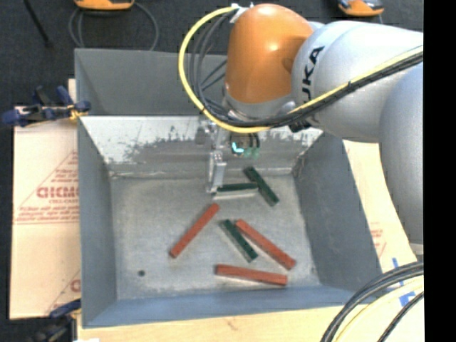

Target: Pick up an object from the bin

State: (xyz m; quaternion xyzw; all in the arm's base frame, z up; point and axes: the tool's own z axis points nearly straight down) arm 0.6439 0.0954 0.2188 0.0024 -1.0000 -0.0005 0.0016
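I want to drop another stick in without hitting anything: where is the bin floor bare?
Barest is the left floor, between the left wall and the slanted red stick. A narrower strip lies along the right wall. Crowded: the middle and front right, where red and green sticks cluster, and under the gripper at the back.

Tool (218, 178) low, near back wall of bin (100, 212). Dark green stick (239, 188) flat, one end at tool tip. Second green stick (261, 185) angled just past it. Red stick (194, 231) frontward of tool. Three more sticks farther front.
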